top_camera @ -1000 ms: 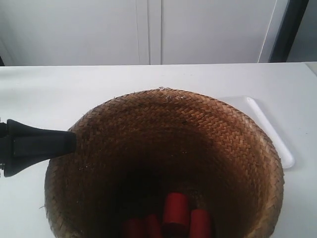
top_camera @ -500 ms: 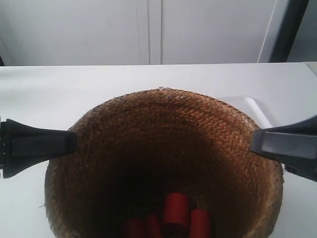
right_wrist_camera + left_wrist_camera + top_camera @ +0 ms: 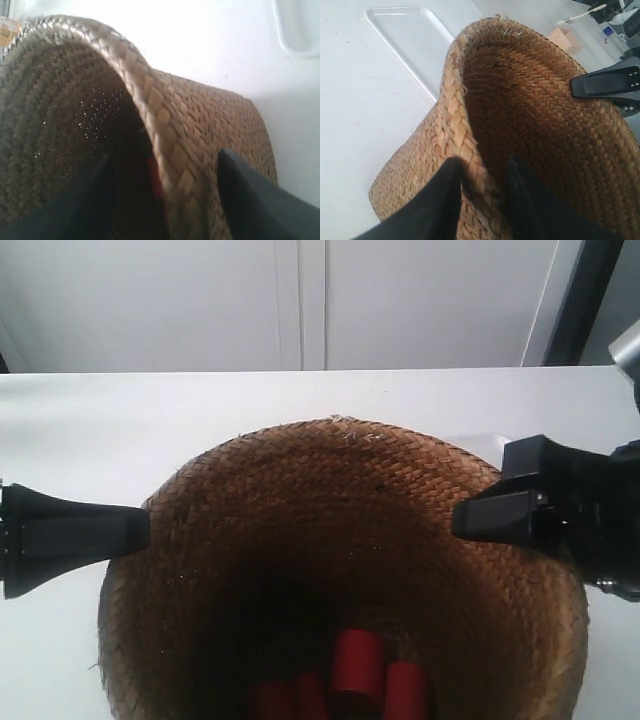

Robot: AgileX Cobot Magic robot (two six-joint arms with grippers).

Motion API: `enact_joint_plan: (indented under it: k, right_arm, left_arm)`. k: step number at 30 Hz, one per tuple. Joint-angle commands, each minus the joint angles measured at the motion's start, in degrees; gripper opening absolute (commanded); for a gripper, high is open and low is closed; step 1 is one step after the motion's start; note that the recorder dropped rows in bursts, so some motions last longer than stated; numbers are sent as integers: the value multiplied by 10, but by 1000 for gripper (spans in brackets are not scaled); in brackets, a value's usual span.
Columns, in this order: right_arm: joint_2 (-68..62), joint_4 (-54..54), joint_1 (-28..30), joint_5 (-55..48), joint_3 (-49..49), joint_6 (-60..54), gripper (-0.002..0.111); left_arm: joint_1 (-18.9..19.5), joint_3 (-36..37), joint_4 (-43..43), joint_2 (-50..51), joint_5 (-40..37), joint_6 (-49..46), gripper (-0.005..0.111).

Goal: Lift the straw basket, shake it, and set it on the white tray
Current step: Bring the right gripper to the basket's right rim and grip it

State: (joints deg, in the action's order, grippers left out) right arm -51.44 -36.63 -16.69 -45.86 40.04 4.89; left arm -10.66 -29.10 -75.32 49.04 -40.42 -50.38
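The straw basket [image 3: 340, 540] fills the exterior view's middle, standing on the white table with red cylinders [image 3: 355, 665] in its dark bottom. My left gripper [image 3: 482, 172], at the exterior view's left [image 3: 140, 525], is shut on the braided rim, one finger outside and one inside. My right gripper [image 3: 165, 172], at the exterior view's right [image 3: 470, 518], stands open astride the opposite rim [image 3: 165, 145], with its fingers clear of the weave. The white tray [image 3: 415, 40] lies flat on the table beside the basket [image 3: 530, 100]; its corner [image 3: 300, 25] shows past the basket wall [image 3: 220, 125].
White table [image 3: 120, 420] all round, with white cabinet doors [image 3: 300, 300] behind it. A small wooden block [image 3: 565, 39] and some clutter lie beyond the basket on the right arm's side. In the exterior view the right arm hides nearly all of the tray.
The right arm has come in from the exterior view's right and put its open fingers over the basket rim. The left gripper keeps its hold; the rim has shifted slightly.
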Motion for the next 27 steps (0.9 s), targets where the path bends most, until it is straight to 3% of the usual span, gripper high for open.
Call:
enact_joint_plan:
  k: [1, 2, 3, 7, 10, 13, 16, 19, 23, 27]
  right_arm:
    - [0, 8, -2, 30, 5, -32, 19]
    - [-1, 8, -2, 34, 5, -49, 5]
    - [-2, 11, -2, 36, 5, -67, 1]
    - [-16, 21, -2, 54, 5, -107, 0]
    - [-9, -83, -2, 78, 6, -221, 0]
    - [39, -240, -2, 53, 42, -319, 0]
    - [95, -190, -2, 9, 112, -288, 0]
    - [127, -64, -2, 6, 72, -161, 0]
    - [130, -92, -2, 93, -38, -197, 0]
    - [141, -171, -2, 21, 53, -268, 0]
  left_arm:
    - [-5, -3, -16, 0, -14, -11, 17]
    - [-5, -3, -24, 0, -15, -25, 9]
    - [-5, -3, -34, 0, -18, -42, 1]
    - [-5, -3, -91, 0, -38, -123, 0]
    - [-5, -22, -123, -10, -63, -161, 0]
    - [-5, -91, -86, -41, -94, -116, 0]
    - [-5, -172, -1, -88, -104, -15, 0]
    - [-5, -145, 63, -125, -94, 45, 0]
    - [-5, -52, 11, -128, -42, -9, 0]
    - [-5, -145, 29, -138, -94, 15, 0]
